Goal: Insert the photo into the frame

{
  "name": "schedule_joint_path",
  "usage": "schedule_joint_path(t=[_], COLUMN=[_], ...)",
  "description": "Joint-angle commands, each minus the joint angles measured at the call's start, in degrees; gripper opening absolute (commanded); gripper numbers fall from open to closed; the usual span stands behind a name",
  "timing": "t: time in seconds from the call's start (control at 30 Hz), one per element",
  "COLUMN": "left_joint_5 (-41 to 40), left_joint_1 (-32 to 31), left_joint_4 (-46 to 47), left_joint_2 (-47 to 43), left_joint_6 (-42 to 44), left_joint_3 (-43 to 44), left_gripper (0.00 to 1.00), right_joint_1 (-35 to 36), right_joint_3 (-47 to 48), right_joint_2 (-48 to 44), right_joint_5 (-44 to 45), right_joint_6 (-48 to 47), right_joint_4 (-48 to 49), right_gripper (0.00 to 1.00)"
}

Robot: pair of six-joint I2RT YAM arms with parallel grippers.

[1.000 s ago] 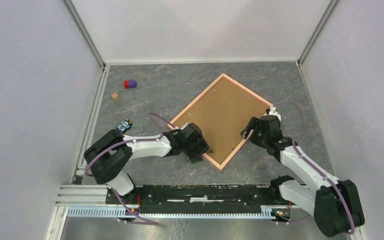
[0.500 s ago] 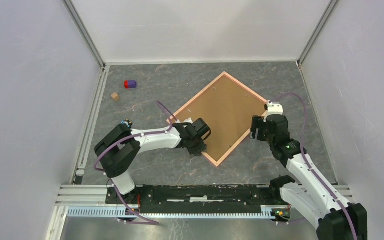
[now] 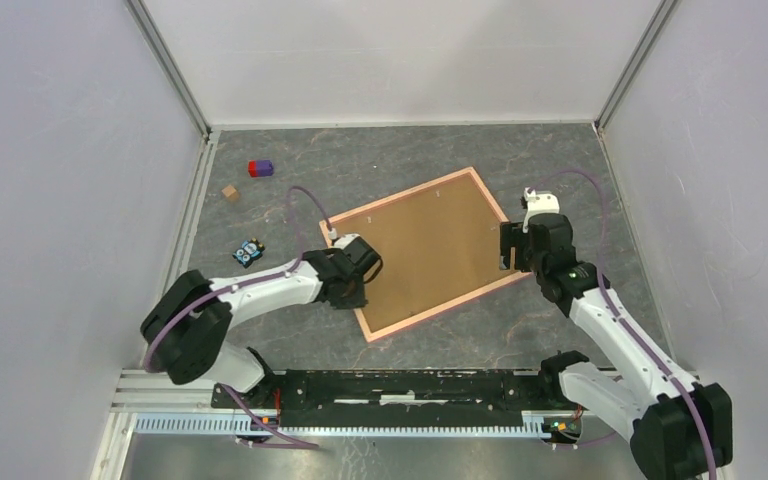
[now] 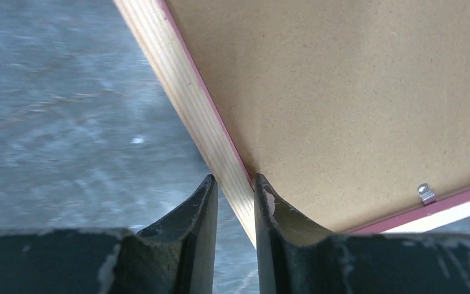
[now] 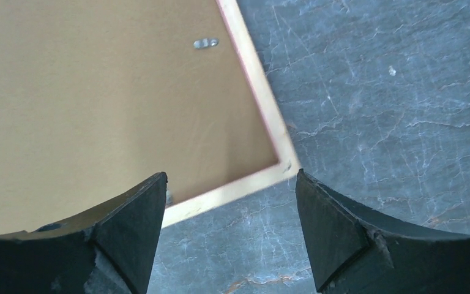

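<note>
The frame (image 3: 492, 205) lies face down on the table, its brown backing board (image 3: 425, 250) up. The photo is not in view. My left gripper (image 3: 353, 290) is shut on the frame's left rail; in the left wrist view the rail (image 4: 183, 92) runs between my closed fingers (image 4: 203, 202), beside the backing board (image 4: 343, 92). My right gripper (image 3: 509, 262) is open and empty just above the frame's near right corner. In the right wrist view that corner (image 5: 279, 166) lies between the spread fingers (image 5: 324, 208), over the backing board (image 5: 98, 92).
A purple and red block (image 3: 260, 168), a small brown cube (image 3: 230, 192) and a small blue item (image 3: 248, 252) lie at the left of the table. White walls enclose the table. Metal clips (image 5: 205, 43) hold the backing board.
The frame has turned clockwise from a diamond to a flatter angle. My left gripper moved left with the rail. My right gripper rose and now stands open above the frame's corner.
</note>
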Motion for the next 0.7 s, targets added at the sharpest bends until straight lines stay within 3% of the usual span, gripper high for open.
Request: schedule_joint_path(t=[0.0, 0.4, 0.67], left_joint_5=[-0.4, 1.6, 1.2], left_joint_1=[4.4, 5.1, 5.2], left_joint_4=[0.1, 6.8, 8.5], left_joint_2=[-7.1, -8.0, -8.7], left_joint_6=[14.4, 18.1, 17.6], left_joint_3=[-5.8, -8.2, -9.5], left_gripper=[0.04, 0.02, 0.02], right_joint_1=[0.1, -1.8, -3.7], right_joint_3=[3.5, 16.3, 19.4], right_joint_2=[4.1, 27.9, 34.7], right_joint_5=[-1.6, -4.8, -4.5], right_joint_6=[-0.3, -2.0, -3.3], right_joint_4=[0.4, -0.6, -0.1], right_gripper=[0.82, 0.84, 0.76])
